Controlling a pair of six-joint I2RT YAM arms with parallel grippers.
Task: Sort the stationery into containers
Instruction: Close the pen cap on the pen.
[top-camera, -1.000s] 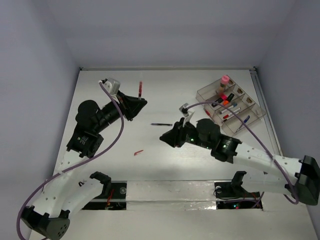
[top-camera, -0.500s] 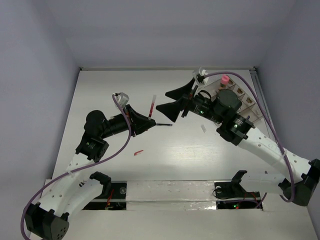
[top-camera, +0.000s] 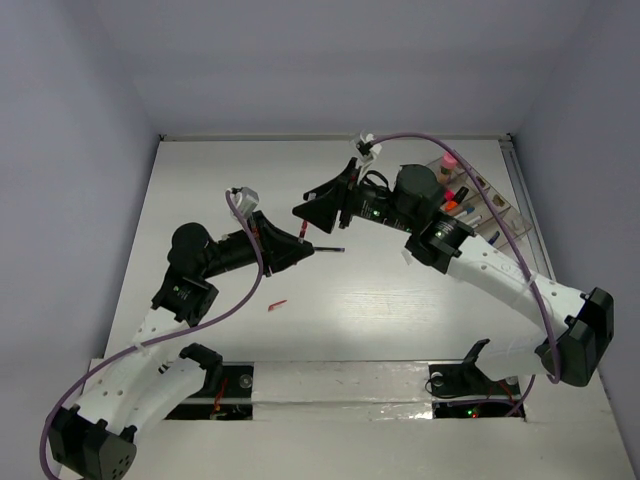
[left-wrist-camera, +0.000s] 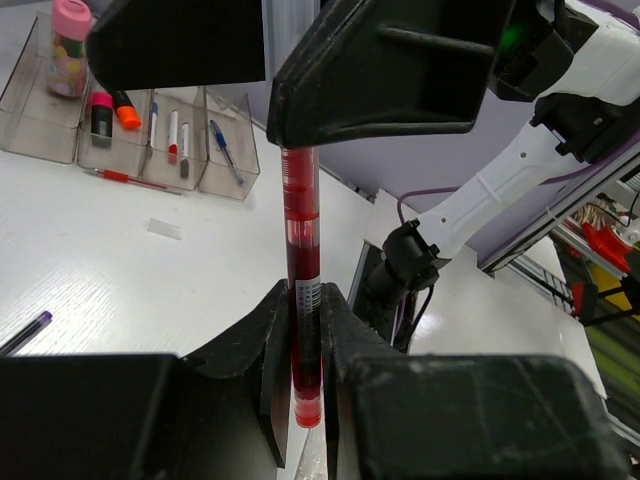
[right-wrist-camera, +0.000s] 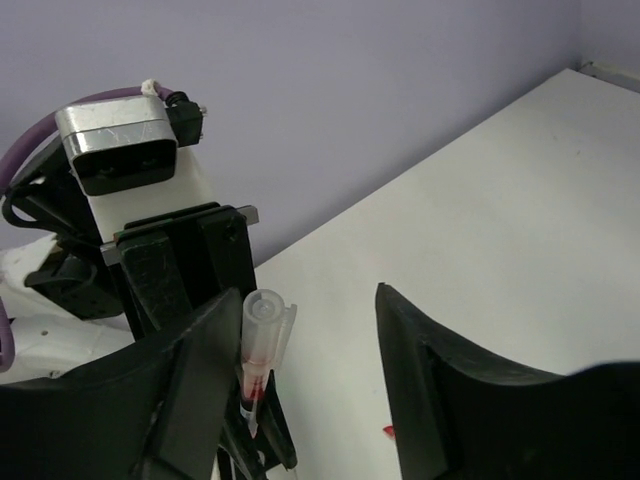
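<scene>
Two grippers meet above the white table (top-camera: 400, 300). The left gripper (top-camera: 292, 248) has its jaws clenched on a thin red pen with a clear cap (left-wrist-camera: 300, 220), held off the table. The right gripper (right-wrist-camera: 308, 300) has its jaws spread wide around the capped end. From above, the right arm hides much of the clear compartmented plastic tray (left-wrist-camera: 200, 150). The left wrist view shows the tray's pink-capped bottle (left-wrist-camera: 70, 30) and blue pen (left-wrist-camera: 225, 140). A dark pen (top-camera: 325, 250) lies on the table beside the left jaws.

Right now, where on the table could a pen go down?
Bare: the far-left corner; the near strip beside the red scrap. Crowded: the middle, where left gripper and right gripper meet at the red pen, and by the tray.
</scene>
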